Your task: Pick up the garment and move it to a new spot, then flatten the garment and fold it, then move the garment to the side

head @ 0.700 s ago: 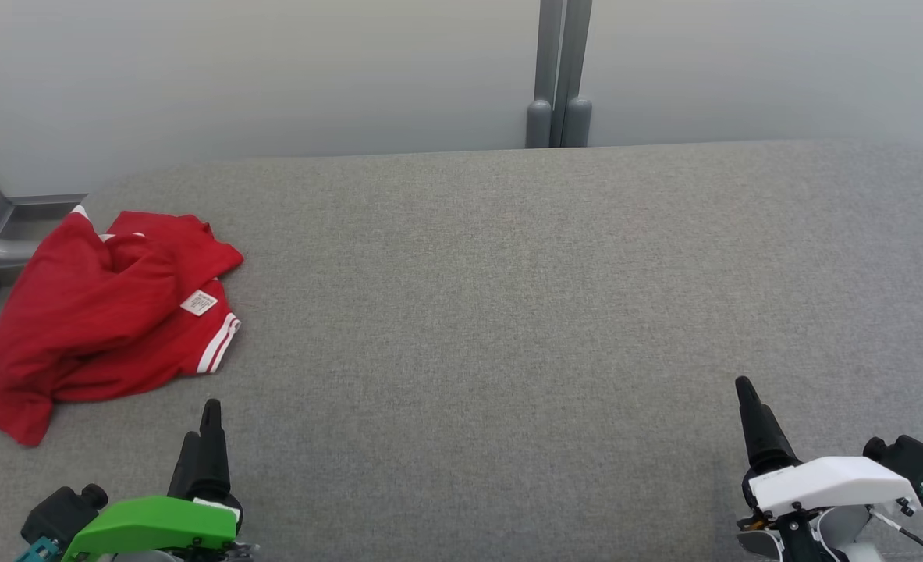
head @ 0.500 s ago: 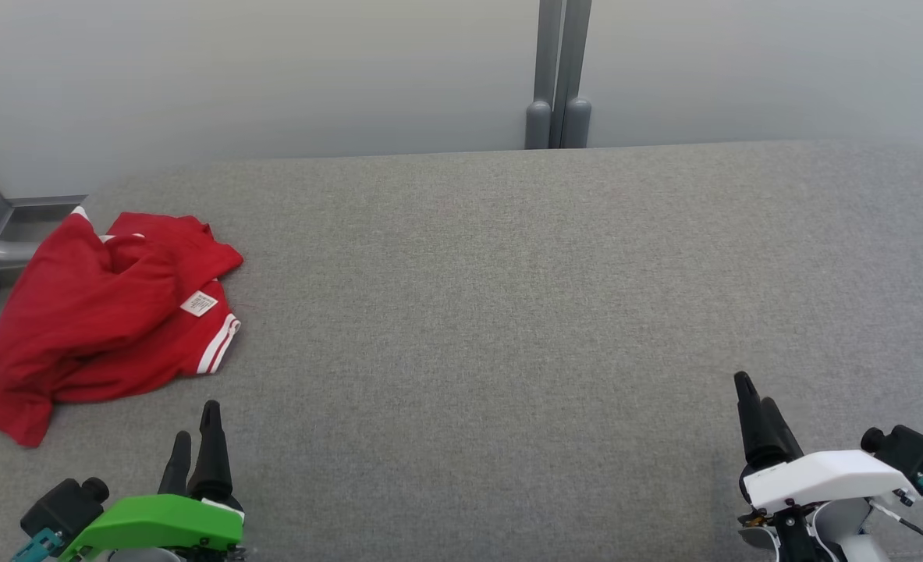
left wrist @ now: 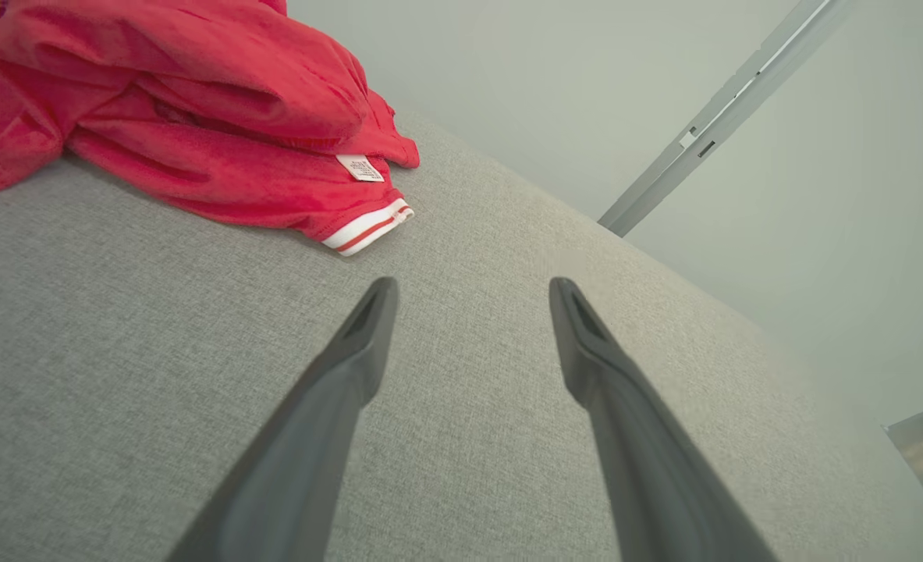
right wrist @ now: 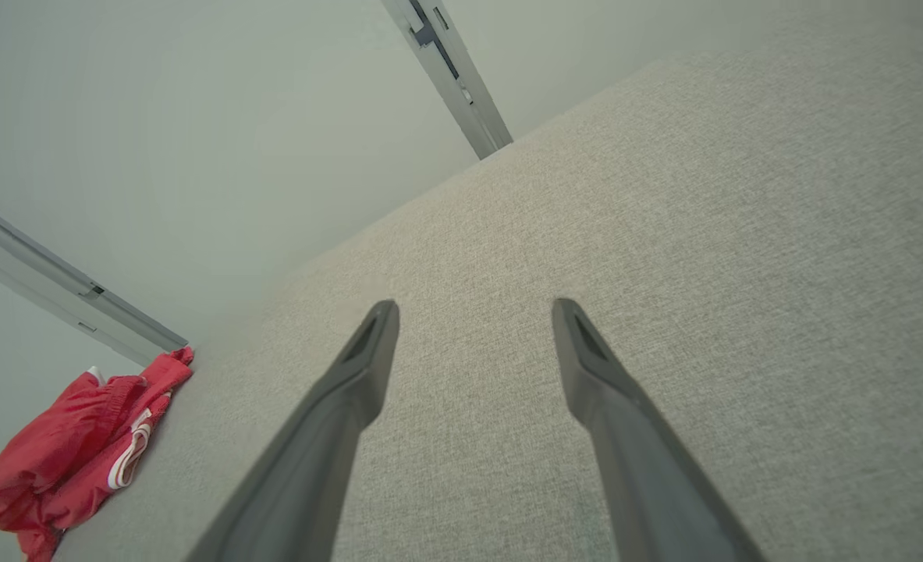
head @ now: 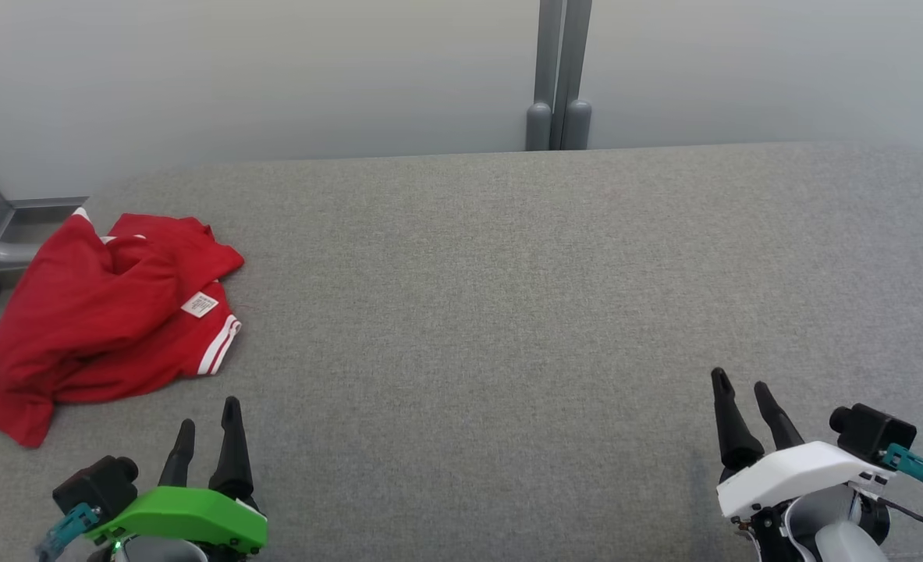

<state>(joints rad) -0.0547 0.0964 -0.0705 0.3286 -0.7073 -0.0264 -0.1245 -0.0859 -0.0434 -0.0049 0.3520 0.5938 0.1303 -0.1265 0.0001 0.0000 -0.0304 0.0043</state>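
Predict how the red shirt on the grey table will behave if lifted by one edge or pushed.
The red shirt lies in soft crumpled folds, so it would probably hang limp when lifted. It looks thin, so likely light. The table has a coarse fabric top, so a push would likely bunch it.

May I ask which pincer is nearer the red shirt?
Left. The left pincer is just short of the red shirt; the right pincer is far across the grey surface.

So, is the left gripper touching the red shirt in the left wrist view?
No, the left gripper is open over the bare grey surface, apart from the red shirt.
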